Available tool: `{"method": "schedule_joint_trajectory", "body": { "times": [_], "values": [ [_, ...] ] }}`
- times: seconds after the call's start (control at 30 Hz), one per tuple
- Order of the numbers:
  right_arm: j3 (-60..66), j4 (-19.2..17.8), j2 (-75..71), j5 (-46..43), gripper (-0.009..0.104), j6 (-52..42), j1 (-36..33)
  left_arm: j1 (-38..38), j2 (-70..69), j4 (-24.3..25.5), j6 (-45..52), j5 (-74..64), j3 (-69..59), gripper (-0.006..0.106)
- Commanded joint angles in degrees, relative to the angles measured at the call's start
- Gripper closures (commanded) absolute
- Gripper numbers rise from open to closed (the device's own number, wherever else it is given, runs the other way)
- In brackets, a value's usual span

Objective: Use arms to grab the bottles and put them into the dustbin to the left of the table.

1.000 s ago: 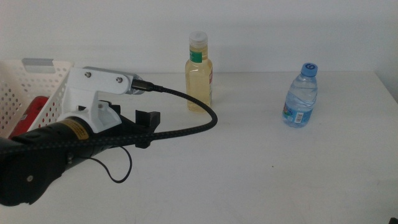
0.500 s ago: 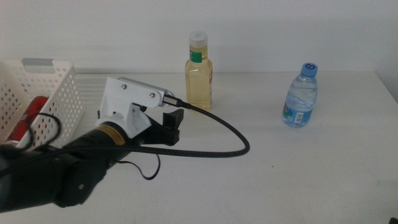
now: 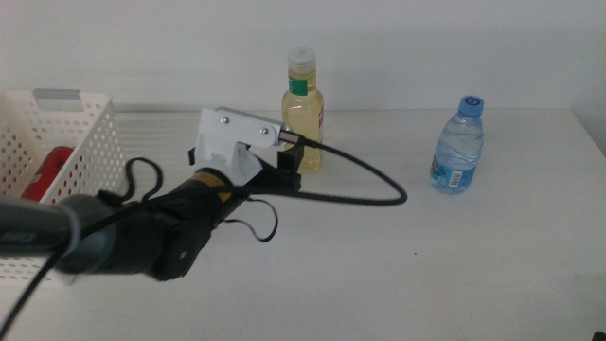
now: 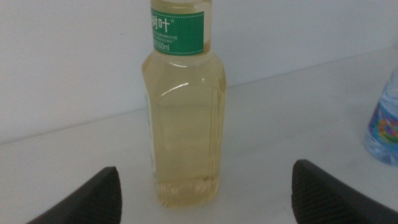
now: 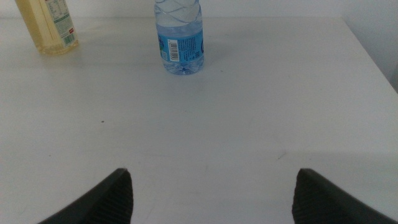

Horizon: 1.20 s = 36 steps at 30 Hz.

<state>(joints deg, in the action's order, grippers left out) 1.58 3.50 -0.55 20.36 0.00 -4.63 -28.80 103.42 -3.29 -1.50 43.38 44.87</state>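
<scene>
The clear bottle of yellow liquid (image 3: pixel 303 114) with a white cap stands upright at the back middle of the white table (image 3: pixel 398 275). My left gripper (image 3: pixel 291 161) is open just in front of it. In the left wrist view the bottle (image 4: pixel 183 124) stands between and a little beyond the two spread jaws of the left gripper (image 4: pixel 206 169), not touching them. The small water bottle (image 3: pixel 458 147) with a blue cap stands upright at the right. My right gripper (image 5: pixel 214 180) is open and empty, low over the table, facing the water bottle (image 5: pixel 180 37). The red can (image 3: pixel 47 175) lies inside the white dustbin (image 3: pixel 90 128) at the left.
The left arm's black cable (image 3: pixel 369 185) loops over the table to the right of the yellow bottle. The table's right edge (image 5: pixel 373 56) lies beyond the water bottle. The yellow bottle also shows in the right wrist view (image 5: pixel 50 25).
My left arm has swung right and forward from beside the dustbin toward the yellow bottle, its open gripper now close in front of it. The bottles have not moved.
</scene>
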Motion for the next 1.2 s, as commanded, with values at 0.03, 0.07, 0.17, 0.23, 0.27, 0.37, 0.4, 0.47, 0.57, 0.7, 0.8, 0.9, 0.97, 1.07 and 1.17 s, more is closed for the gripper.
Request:
{"method": "schedule_joint_trajectory", "body": {
  "times": [0.03, 0.07, 0.17, 0.23, 0.27, 0.37, 0.4, 0.47, 0.57, 0.7, 0.8, 0.9, 0.97, 1.07, 1.17],
  "values": [
    [-0.4, -0.2, -1.5, -3.9, 0.028, -0.5, 0.3, -0.2, 0.5, -0.1, -1.5, 5.2, 5.2, 0.01],
    [-0.4, -0.2, -1.5, -3.9, 0.028, -0.5, 0.3, -0.1, 1.3, -0.2, -1.5, 5.2, 6.3, 0.01],
    [-0.4, -0.2, -1.5, -3.9, 0.028, -0.5, 0.3, 0.0, 4.4, -0.3, -1.5, 4.8, 10.0, 0.01],
    [-0.4, -0.2, -1.5, -3.9, 0.028, -0.5, 0.3, 0.0, 6.1, -0.3, -1.5, 4.3, 12.3, 0.01],
    [-0.4, -0.2, -1.5, -3.9, 0.028, -0.5, 0.3, 0.0, 6.8, -0.3, -1.5, 4.0, 13.4, 0.01],
    [-0.4, -0.2, -1.5, -3.9, 0.028, -0.5, 0.3, 0.4, 9.1, -0.5, -1.5, 3.2, 16.5, 0.01],
    [-0.4, -0.2, -1.5, -3.9, 0.028, -0.5, 0.3, 0.6, 9.8, -0.8, -1.5, 2.5, 17.5, 0.01],
    [-0.4, -0.2, -1.5, -3.9, 0.028, -0.5, 0.3, 1.0, 10.8, -1.2, -1.5, 1.0, 19.1, 0.01],
    [-0.4, -0.2, -1.5, -3.9, 0.028, -0.5, 0.3, 1.3, 12.0, -1.3, -1.4, -0.3, 21.5, 0.01],
    [-0.4, -0.2, -1.6, -3.9, 0.028, -0.5, 0.3, 1.7, 13.6, -1.3, -1.7, -0.6, 24.0, 0.01],
    [-0.4, -0.2, -1.6, -3.9, 0.028, -0.5, 0.3, 1.7, 14.9, -1.3, -1.5, -0.7, 26.0, 0.01],
    [-0.4, -0.2, -1.6, -3.9, 0.028, -0.5, 0.3, 1.7, 16.7, -1.3, -1.5, -0.7, 27.9, 0.01],
    [-0.4, -0.2, -1.6, -3.9, 0.028, -0.5, 0.3, 1.7, 17.7, -1.3, -1.5, -0.7, 29.0, 0.01],
    [-0.4, -0.2, -1.6, -3.9, 0.028, -0.5, 0.3, 1.7, 18.9, -1.3, -1.5, -0.7, 30.6, 0.01],
    [-0.4, -0.2, -1.6, -3.9, 0.028, -0.5, 0.3, 1.7, 20.4, -1.3, -1.5, -0.6, 32.3, 0.01]
  ]
}}
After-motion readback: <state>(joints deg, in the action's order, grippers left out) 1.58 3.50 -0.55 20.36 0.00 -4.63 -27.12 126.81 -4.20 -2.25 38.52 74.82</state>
